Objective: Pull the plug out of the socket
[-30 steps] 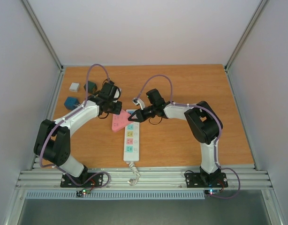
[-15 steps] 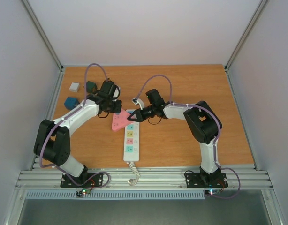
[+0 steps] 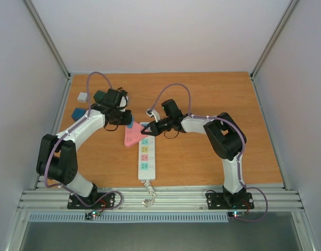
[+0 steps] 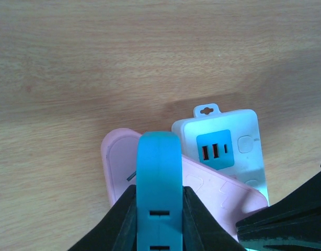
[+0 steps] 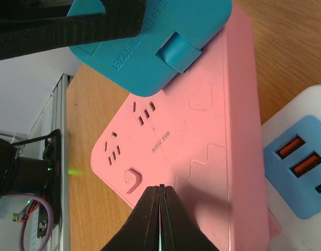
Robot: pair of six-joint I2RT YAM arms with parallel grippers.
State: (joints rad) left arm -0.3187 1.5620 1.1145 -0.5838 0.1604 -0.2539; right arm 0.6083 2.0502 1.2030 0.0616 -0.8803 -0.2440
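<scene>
The socket [image 3: 145, 157] is a long white strip with pastel outlet faces, lying lengthwise mid-table; its far end shows a blue USB face [image 4: 215, 150]. A pink triangular adaptor [image 3: 132, 137] lies across that far end. My left gripper [image 4: 158, 193] is shut on a blue plug block [image 4: 158, 172], which sits tilted over the pink adaptor's far corner [image 5: 150, 47]. I cannot tell whether its pins are still in. My right gripper [image 5: 160, 191] is shut with nothing in it, its tips resting on the pink adaptor's face [image 5: 202, 136].
A white block [image 3: 82, 97], a dark teal cube [image 3: 100, 95] and a blue cube [image 3: 77, 113] sit at the far left, close behind my left arm. The socket's coiled cord [image 3: 148, 194] runs over the near edge. Walls close in both sides.
My left gripper has tilted a little, almost in place, with the blue plug block in it. The right gripper has stayed on the pink adaptor.
</scene>
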